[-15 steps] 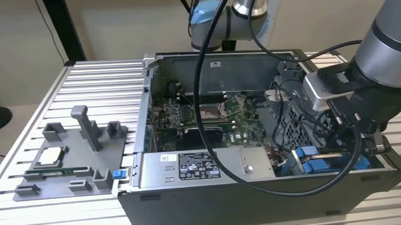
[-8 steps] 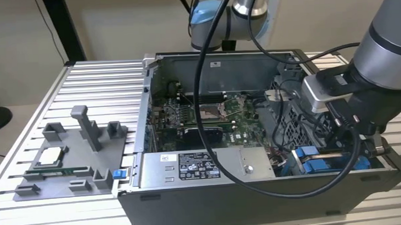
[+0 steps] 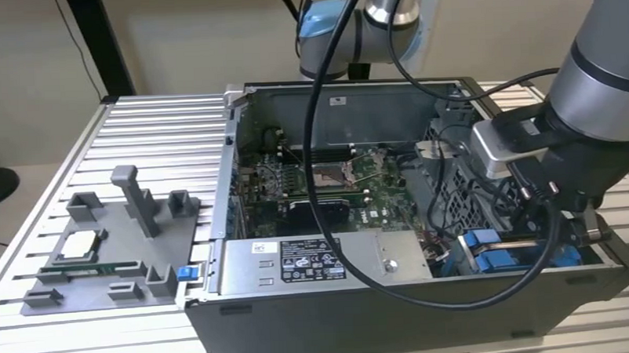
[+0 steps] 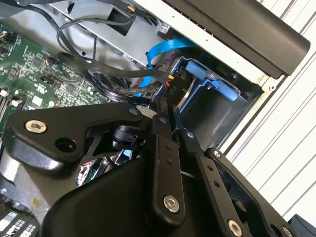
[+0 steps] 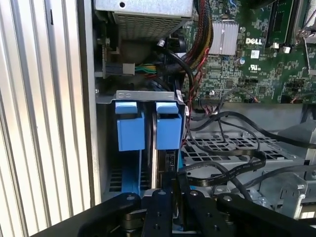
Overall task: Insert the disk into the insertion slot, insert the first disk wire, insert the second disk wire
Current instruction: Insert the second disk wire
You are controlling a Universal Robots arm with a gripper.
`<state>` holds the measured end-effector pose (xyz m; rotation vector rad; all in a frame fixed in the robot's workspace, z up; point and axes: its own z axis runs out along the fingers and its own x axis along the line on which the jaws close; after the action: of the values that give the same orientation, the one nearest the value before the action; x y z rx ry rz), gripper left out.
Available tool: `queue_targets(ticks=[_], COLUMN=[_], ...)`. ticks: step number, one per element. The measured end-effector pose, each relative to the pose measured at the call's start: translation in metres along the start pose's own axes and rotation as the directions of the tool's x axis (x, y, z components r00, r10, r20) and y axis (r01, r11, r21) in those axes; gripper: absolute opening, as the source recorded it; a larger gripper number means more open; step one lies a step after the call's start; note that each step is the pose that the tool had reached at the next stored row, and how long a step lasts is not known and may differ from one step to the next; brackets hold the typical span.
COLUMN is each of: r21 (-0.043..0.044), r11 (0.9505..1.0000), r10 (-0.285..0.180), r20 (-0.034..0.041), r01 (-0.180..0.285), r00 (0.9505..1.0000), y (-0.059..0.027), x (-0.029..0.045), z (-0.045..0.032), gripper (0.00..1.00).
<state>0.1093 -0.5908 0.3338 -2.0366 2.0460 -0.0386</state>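
The disk (image 5: 168, 131) stands in its blue frame inside the insertion slot (image 5: 148, 95), a grey metal bay at the case's corner, beside a second blue frame (image 5: 130, 129). In the exterior view the bay's blue parts (image 3: 493, 247) lie at the case's near right corner, under my arm. My gripper (image 5: 176, 186) hovers right over the disk's end, its fingers closed together on the end of a black disk wire (image 5: 217, 170) that loops away across the perforated metal. In the second wrist view the gripper (image 4: 165, 112) tips meet just short of the disk's connector (image 4: 173, 81).
The open computer case (image 3: 403, 299) holds a green motherboard (image 3: 326, 184), a grey labelled power-supply box (image 3: 317, 263) and loose black cables (image 4: 98, 74). A grey plastic fixture tray (image 3: 108, 254) lies on the slatted table (image 3: 166, 127) at the exterior view's left.
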Motion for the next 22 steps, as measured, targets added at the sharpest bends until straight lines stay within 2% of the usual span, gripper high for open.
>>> queue_targets(ticks=[3,12,13,15,17,22], r21=[0.0007,0.0018,0.0020,0.0016,0.0029,0.0032], r11=[1.0000,1.0000,1.0000,1.0000,1.0000,0.9999], r10=[-0.001,-0.001,-0.001,-0.001,0.008,0.010], r20=[-0.0022,-0.0020,-0.0014,-0.0014,0.0023,0.0018], r01=[0.001,0.001,0.001,0.001,-0.008,-0.010], r00=[1.0000,1.0000,1.0000,1.0000,1.0000,0.9999], y=[0.0000,0.0010,0.0009,0.0010,0.0008,-0.0034], x=[-0.0006,-0.0004,-0.0004,-0.0002,-0.0001,-0.0036], z=[-0.0009,0.0010,0.0013,0.0013,-0.0004,-0.0218], gripper=[0.00,0.00,1.00,1.00,1.00,1.00])
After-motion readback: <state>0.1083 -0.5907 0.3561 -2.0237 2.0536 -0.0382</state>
